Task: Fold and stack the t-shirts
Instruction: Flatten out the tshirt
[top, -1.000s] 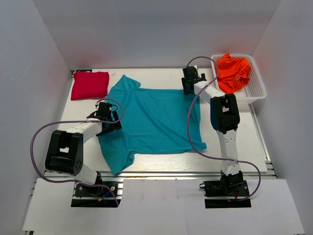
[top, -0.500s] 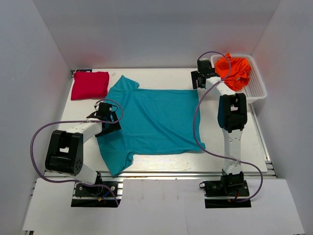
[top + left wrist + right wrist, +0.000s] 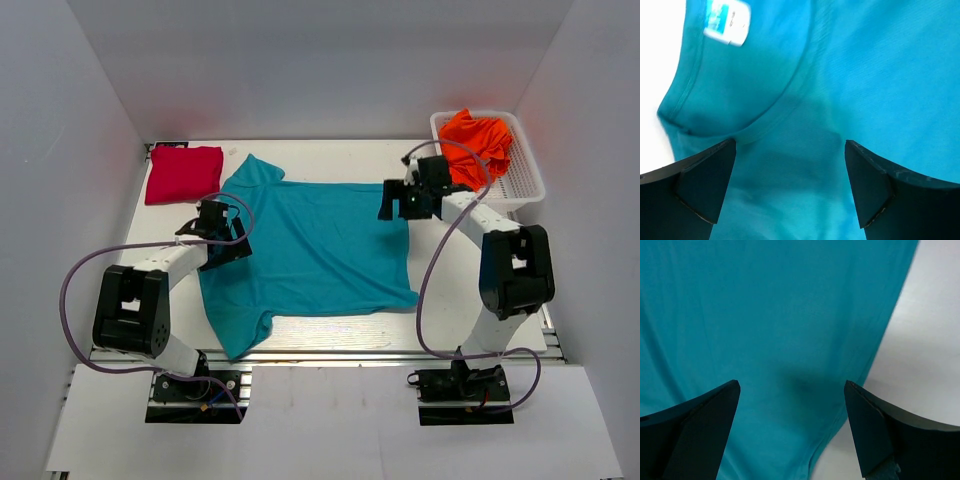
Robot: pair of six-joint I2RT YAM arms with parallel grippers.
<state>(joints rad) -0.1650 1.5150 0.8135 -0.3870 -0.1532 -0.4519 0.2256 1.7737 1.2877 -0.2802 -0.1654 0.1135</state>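
Observation:
A teal t-shirt [image 3: 310, 250] lies spread flat on the white table. A crimson t-shirt [image 3: 184, 173] sits folded at the far left corner, and an orange t-shirt [image 3: 478, 137] is bunched in a basket. My left gripper [image 3: 232, 237] hovers open over the teal shirt's collar [image 3: 785, 97], with its white label [image 3: 727, 22] in the wrist view. My right gripper [image 3: 395, 202] is open above the shirt's hem edge [image 3: 875, 365] at the far right. Neither holds anything.
A white mesh basket [image 3: 525, 180] stands at the far right corner. White walls enclose the table on three sides. Purple cables loop from both arms over the table.
The right arm has swung from beside the basket back toward me and left, now over the teal shirt's right edge. The left gripper has shifted slightly.

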